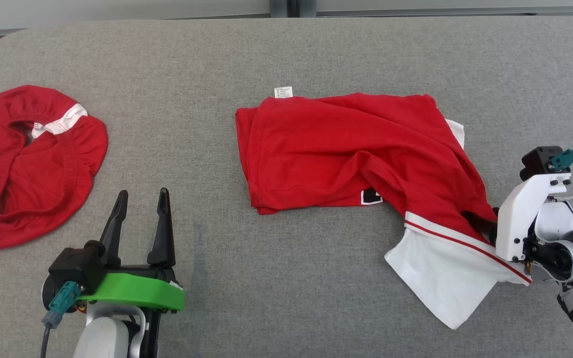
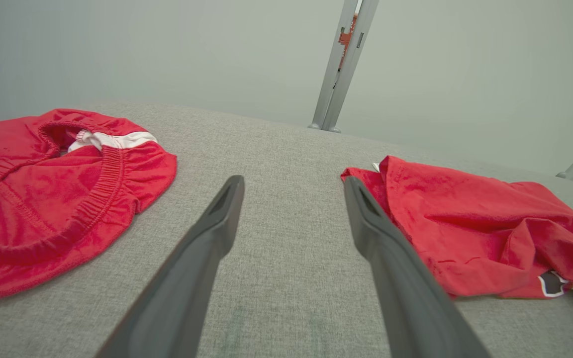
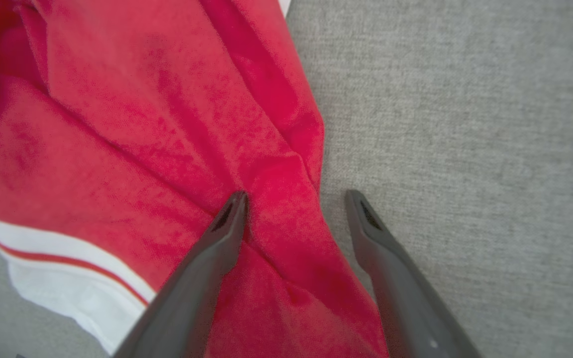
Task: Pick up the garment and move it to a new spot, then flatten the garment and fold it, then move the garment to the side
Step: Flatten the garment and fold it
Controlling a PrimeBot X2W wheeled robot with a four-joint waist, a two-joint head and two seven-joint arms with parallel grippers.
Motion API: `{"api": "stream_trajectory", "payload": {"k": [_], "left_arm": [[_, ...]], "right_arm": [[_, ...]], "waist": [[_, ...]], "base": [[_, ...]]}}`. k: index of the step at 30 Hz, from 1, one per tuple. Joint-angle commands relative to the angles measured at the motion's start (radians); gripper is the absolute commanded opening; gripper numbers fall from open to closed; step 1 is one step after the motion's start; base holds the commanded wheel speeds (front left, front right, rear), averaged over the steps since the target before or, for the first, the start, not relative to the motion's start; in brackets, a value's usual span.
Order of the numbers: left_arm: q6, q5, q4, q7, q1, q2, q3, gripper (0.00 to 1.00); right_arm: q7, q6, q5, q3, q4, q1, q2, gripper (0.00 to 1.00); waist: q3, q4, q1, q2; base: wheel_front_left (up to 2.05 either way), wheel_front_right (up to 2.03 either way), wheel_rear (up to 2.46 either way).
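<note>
Grey woven cloth covers a wide bench. Near its middle lies the task's thing, a red garment, roughly doubled over into a rumpled block rather than a neat fold. A white panel edged with a thin red stripe spills out of the garment's near right corner, toward the robot.

The right pincer is at that same corner with its jaws spread. One finger lies over the red cloth and the other is just off the garment's edge over bare bench, so a raised ridge of fabric sits between them. Nothing is clamped yet. The placement looks chosen to pinch that ridge and lift or drag the loose corner.

The left pincer hovers well to the left of the garment, also released and empty. It points away from the robot over bare bench, seemingly waiting its turn.

Farther left of the garment, well apart from it, a second red piece with an elastic waistband and white trim lies in a rounded heap, probably set aside.

A small white care label pokes out at the garment's far edge; its print is too small to read. A black patch with a white border peeks from the garment's near edge, its design mostly hidden.
</note>
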Motion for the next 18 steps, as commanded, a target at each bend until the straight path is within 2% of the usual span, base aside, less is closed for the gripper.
{"api": "stream_trajectory", "payload": {"k": [1, 2, 3, 8, 11, 18], "left_arm": [[-0.003, -0.006, -0.003, 0.0, -0.014, 0.001, -0.001, 1.0], [-0.003, -0.006, -0.003, 0.0, -0.016, 0.001, -0.003, 1.0], [-0.003, -0.006, -0.004, 0.0, -0.017, 0.0, -0.003, 1.0], [-0.003, -0.008, -0.001, 0.0, -0.021, -0.001, -0.007, 1.0], [-0.003, -0.009, -0.001, 0.0, -0.029, -0.002, -0.014, 1.0], [-0.003, -0.023, 0.003, 0.0, -0.038, -0.004, -0.03, 1.0]], "right_arm": [[0.011, -0.001, -0.01, 0.011, 0.014, -0.011, -0.003, 0.5], [0.005, -0.001, -0.017, 0.019, 0.015, -0.016, -0.007, 0.09], [-0.006, -0.001, -0.026, 0.024, 0.017, -0.024, -0.01, 0.0], [-0.106, -0.001, -0.137, 0.024, 0.037, -0.079, -0.039, 0.0], [-0.193, -0.001, -0.259, 0.022, 0.059, -0.138, -0.057, 0.0], [-0.34, -0.001, -0.408, 0.002, 0.106, -0.229, -0.045, 0.0]], "waist": [[0.007, 0.007, 0.0, -0.0001], [0.009, 0.009, 0.0, -0.0001], [0.012, 0.011, 0.0, -0.0001], [0.023, 0.022, 0.0, -0.0001], [0.031, 0.039, 0.0, -0.0001], [0.046, 0.087, 0.0, -0.0001]], "base": [[0.0, 0.0, 0.0], [0.0, 0.0, 0.0], [0.0, 0.0, 0.0], [0.0, 0.0, 0.0], [0.0, 0.0, 0.0], [0.0, 0.0, 0.0]]}}
